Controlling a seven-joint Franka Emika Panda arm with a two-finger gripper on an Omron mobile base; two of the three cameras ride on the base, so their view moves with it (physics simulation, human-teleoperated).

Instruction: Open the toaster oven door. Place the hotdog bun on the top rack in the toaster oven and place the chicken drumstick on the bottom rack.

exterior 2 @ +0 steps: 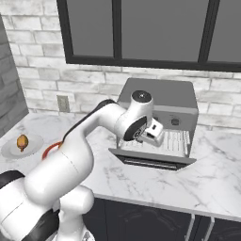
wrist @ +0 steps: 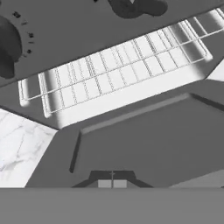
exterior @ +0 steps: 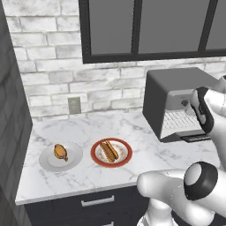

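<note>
On the marble counter (exterior: 88, 128), far left, the chicken drumstick (exterior: 60, 152) lay on a grey plate (exterior: 73, 160). Just beside it, to the right, the hotdog bun (exterior: 108, 150) rested on a red-rimmed plate (exterior: 97, 160). Farther right stood the toaster oven (exterior: 165, 84), its toaster oven door (exterior 2: 155, 160) folded only partway down, exposing a wire rack (wrist: 118, 72). Above the door hung the gripper (wrist: 112, 183), fingertips pressed together, holding nothing.
</note>
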